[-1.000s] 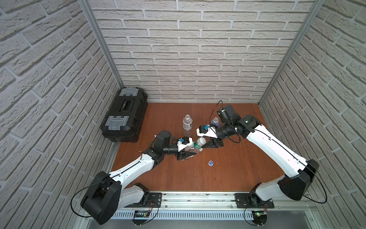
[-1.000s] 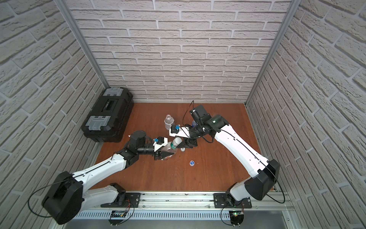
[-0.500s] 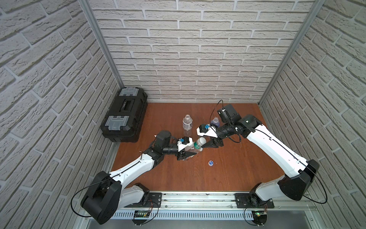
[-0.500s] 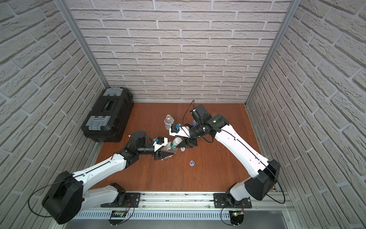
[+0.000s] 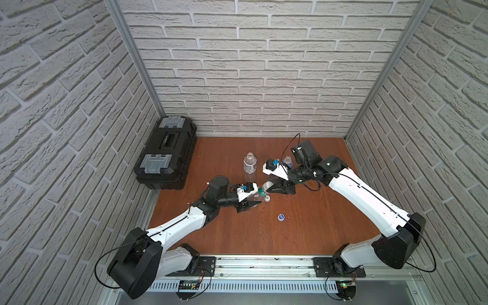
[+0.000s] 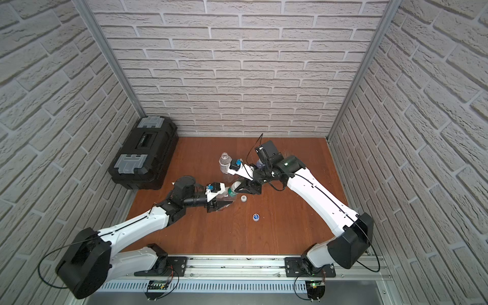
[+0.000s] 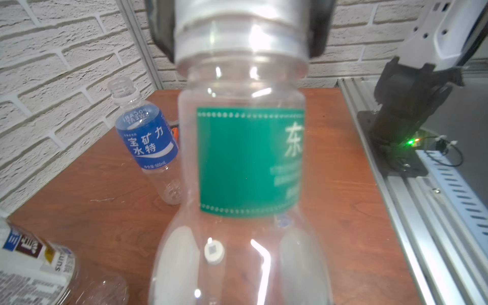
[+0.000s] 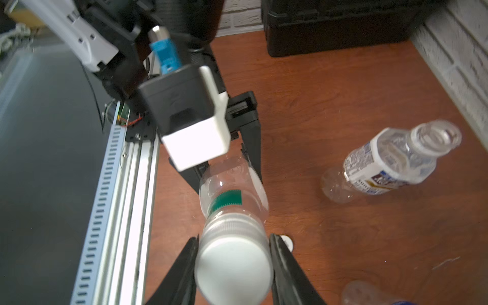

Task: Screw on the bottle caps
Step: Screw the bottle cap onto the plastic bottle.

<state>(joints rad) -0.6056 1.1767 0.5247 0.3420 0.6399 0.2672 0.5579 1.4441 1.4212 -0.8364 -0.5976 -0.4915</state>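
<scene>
The green-labelled bottle carries a green panel with a dotted border and one large white character, 东; the smaller lines below it are too blurred to read. In a top view it sits near the table's centre, tilted, with its neck toward 1 o'clock. The left gripper is clamped on its lower body. The right gripper has its dark fingers pressed against both sides of the wide white cap, which sits on the neck.

The blue-labelled bottle reads "POCARI SWEAT", 宝矿力水特 and 500mL. It stands uncapped at 1 o'clock from the held bottle. The white-labelled bottle stands open at 12 o'clock; its fine print cannot be read. The small white cap lies on the wood just beside the held neck at 4 o'clock. The blue cap, which bears a white mark, lies at 5 o'clock. A black toolbox sits at 10 o'clock.

Compared with a second earlier, the arms, bottles and loose caps are all in the same places.
</scene>
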